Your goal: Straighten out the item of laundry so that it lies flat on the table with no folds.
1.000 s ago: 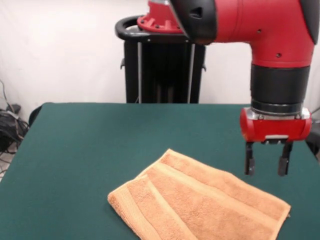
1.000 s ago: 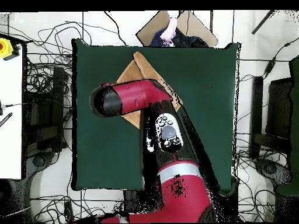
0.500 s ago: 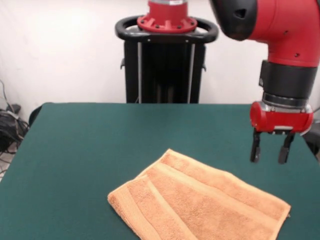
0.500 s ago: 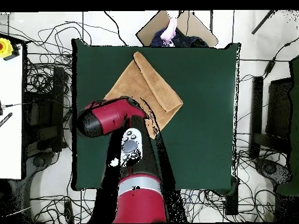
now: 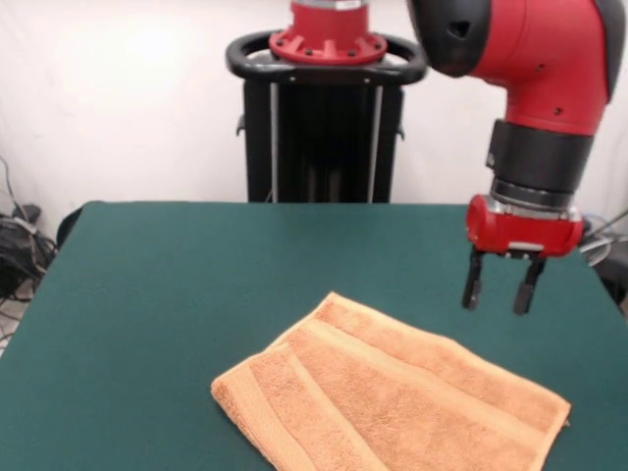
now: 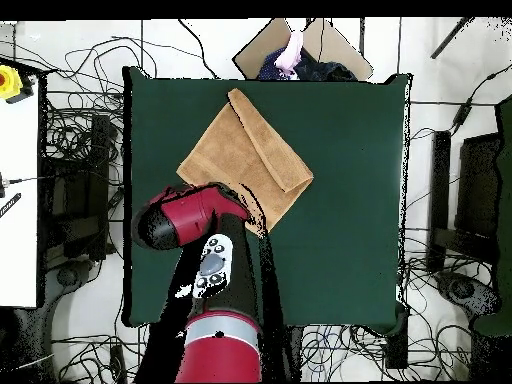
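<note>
While the towel (image 5: 392, 402) lies where it lay half a second ago, folded over on itself on the near right part of the green table (image 5: 177, 294), the gripper (image 5: 499, 287) has shifted a little to the left and slightly higher in the front view. One flap of the cloth overlaps the rest along a diagonal ridge, with a woven band stripe running beside it, and the near edge runs off the bottom of the front view. In the overhead view the towel (image 6: 243, 155) sits toward the far side from the robot's base, its doubled strip along the right edge, and its outline matches the earlier frame.

Two dark fingers (image 5: 472, 285) hang straight down from the red wrist, held apart with a clear gap between them, and nothing is gripped. They hover above the bare table just beyond the towel's far right edge, touching neither cloth nor tabletop. Overhead, the arm (image 6: 190, 215) covers part of the towel's lower-left edge.
</note>
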Motion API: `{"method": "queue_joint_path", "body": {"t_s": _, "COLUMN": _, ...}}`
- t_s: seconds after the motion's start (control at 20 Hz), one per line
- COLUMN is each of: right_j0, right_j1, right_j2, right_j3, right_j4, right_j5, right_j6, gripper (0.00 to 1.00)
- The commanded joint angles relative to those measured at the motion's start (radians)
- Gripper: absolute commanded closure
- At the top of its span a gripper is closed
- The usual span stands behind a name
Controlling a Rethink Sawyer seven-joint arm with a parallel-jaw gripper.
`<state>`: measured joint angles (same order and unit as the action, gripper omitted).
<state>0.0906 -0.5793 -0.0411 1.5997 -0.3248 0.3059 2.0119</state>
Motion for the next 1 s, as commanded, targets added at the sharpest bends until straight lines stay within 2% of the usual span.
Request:
{"method": "queue_joint_path", "body": {"t_s": 0.05, "right_j0": 0.003, "right_j1": -0.001, "right_j2": -0.087, "right_j3": 0.09, "right_j4": 0.084, "right_j5": -0.025, "right_j6": 0.272, "gripper": 0.0}}
{"method": "queue_joint_path", "body": {"t_s": 0.45, "right_j0": -0.059, "right_j1": 0.029, "right_j2": -0.072, "right_j3": 0.061, "right_j4": 0.087, "right_j5": -0.02, "right_j6": 0.182, "gripper": 0.0}}
{"method": "queue_joint_path", "body": {"t_s": 0.75, "right_j0": -0.065, "right_j1": 0.117, "right_j2": -0.072, "right_j3": 0.025, "right_j4": 0.088, "right_j5": -0.11, "right_j6": 0.205, "gripper": 0.0}}
{"method": "queue_joint_path", "body": {"t_s": 1.0, "right_j0": -0.069, "right_j1": 0.157, "right_j2": -0.074, "right_j3": -0.007, "right_j4": 0.101, "right_j5": -0.141, "right_j6": 0.207, "gripper": 0.0}}
